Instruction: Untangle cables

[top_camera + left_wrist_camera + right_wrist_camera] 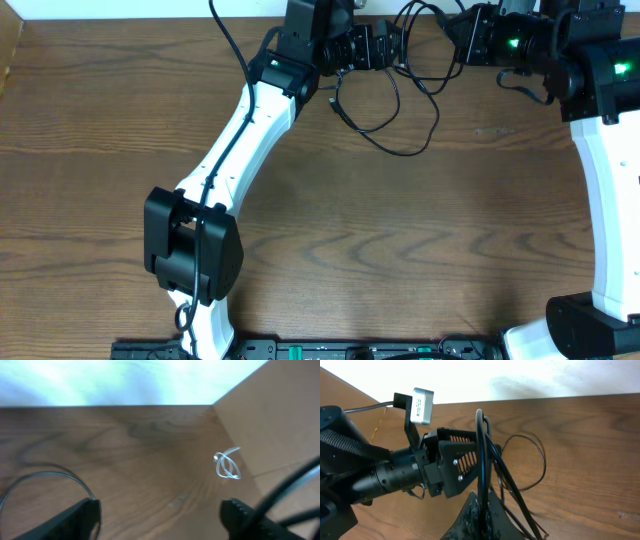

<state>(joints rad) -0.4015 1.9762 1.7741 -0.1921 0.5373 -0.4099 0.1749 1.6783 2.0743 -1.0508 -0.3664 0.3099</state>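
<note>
Fig. Two arms meet at the far edge of the table (400, 250), with the cords between them.

(a) Right gripper (481, 511): its jaws are closed on the black cable (480, 445). The cable rises straight from the fingertips and passes close across the face of the left gripper (160, 516). Further strands of it fall away in slack loops onto the wood. From the right wrist view it cannot be told whether the upright strand touches the left fingers or merely hangs in front of them.

(b) Left gripper: its jaws stand wide apart, and only bare table shows between them, so it holds nothing. One arc of black cable lies just outside one finger. A blurred dark strand crosses outside the other, and its identity cannot be told.

(c) White cable (229, 465): a small loose coil on the table near the corner, ahead of the left gripper and apart from it. It appears only in the left wrist view, and no contact with the black cable can be seen.

Hazards, as a judgement:
- If the left jaws close here, they may shut on nothing.
- They may instead catch two strands of the black loops at once. Pulling the arms apart would then tighten a crossing rather than open it.
- The upright strand could snag on the ribbed left finger as either arm moves, jerking the cable out of the right grip.
- A sweep of the slack loops toward the corner could drag the light white coil off the edge
</note>
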